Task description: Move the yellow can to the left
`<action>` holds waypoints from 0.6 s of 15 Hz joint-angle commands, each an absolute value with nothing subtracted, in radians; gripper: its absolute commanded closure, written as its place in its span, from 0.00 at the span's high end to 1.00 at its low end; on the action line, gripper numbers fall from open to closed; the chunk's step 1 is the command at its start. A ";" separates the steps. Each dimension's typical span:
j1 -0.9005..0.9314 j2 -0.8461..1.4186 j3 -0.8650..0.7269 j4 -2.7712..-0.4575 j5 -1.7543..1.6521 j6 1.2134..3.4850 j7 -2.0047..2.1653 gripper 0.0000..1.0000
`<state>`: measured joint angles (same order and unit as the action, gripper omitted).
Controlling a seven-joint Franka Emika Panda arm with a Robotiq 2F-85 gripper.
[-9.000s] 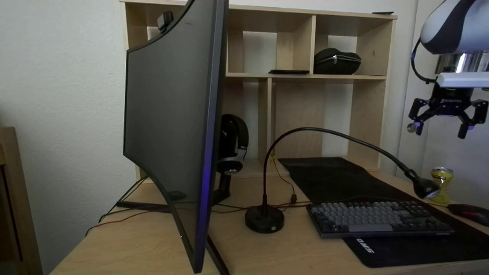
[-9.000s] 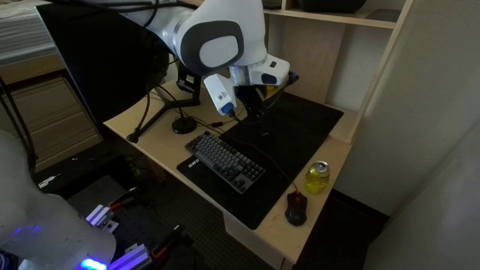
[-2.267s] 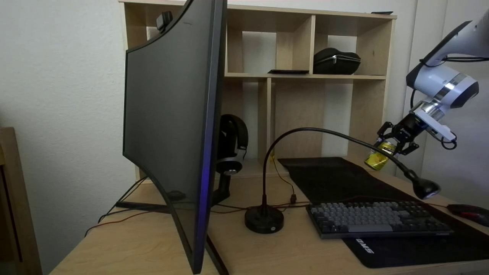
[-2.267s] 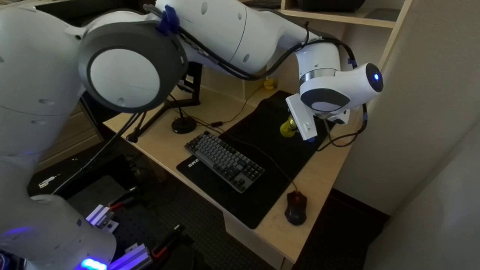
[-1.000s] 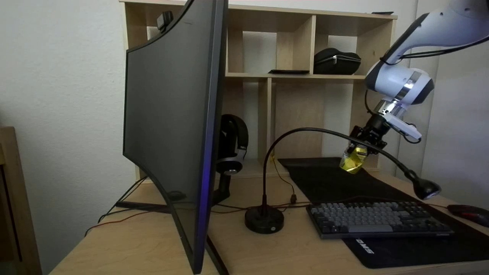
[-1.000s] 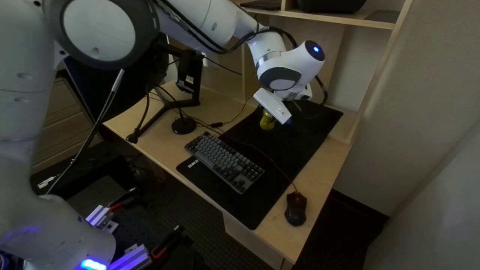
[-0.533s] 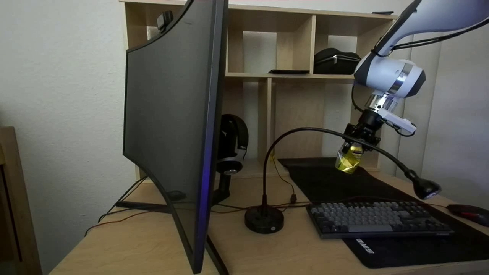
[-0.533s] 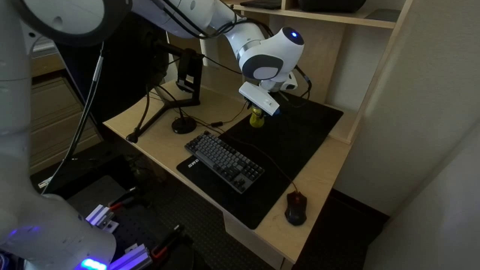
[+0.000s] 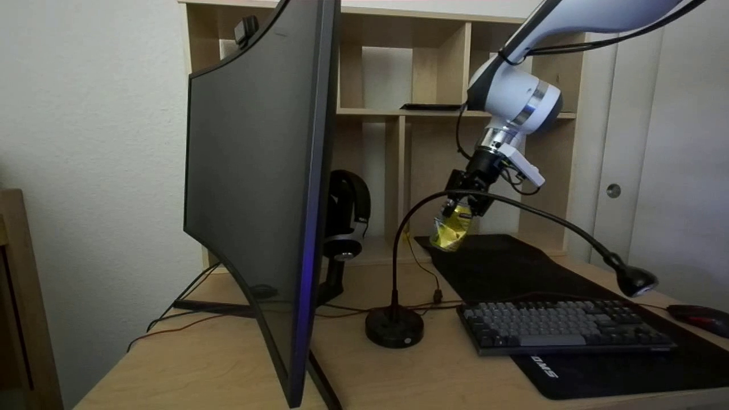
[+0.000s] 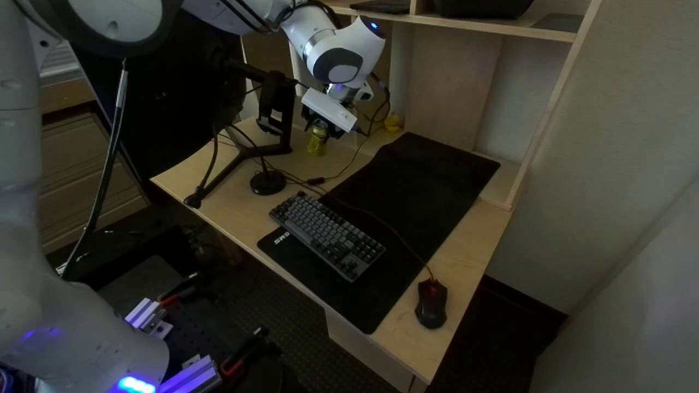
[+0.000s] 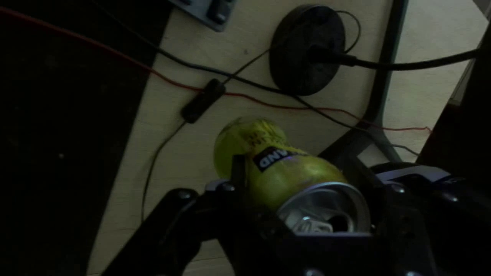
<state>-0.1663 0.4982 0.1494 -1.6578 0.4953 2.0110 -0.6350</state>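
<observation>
yellow can (image 11: 297,172), glossy, dented, silver-topped, aslant in the black hand (image 9: 464,206)

wooden desk (image 10: 464,240) | on it: mat (image 10: 420,180) | mouse (image 10: 431,305) | lamp base (image 10: 268,183) | monitor stand (image 10: 243,157)

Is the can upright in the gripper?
No: in an exterior view the can slants in the gripper instead of hanging straight down.

Counter (image 9: 216,364) with monitor (image 9: 250,159), gooseneck lamp (image 9: 394,328), keyboard (image 9: 561,324), mouse (image 10: 431,308), dark mat (image 10: 431,169); shelf unit (image 9: 444,151) behind.
Keyboard partly on mat, mouse beside it, headphones (image 9: 361,196) partly behind monitor, inline cable block (image 11: 203,100) near lamp.
</observation>
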 commanded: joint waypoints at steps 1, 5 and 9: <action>-0.147 0.499 0.147 -1.643 0.497 1.993 -0.623 0.64; -0.114 0.529 0.133 -1.628 0.444 2.055 -0.616 0.39; -0.038 0.579 0.170 -1.631 0.357 2.201 -0.648 0.39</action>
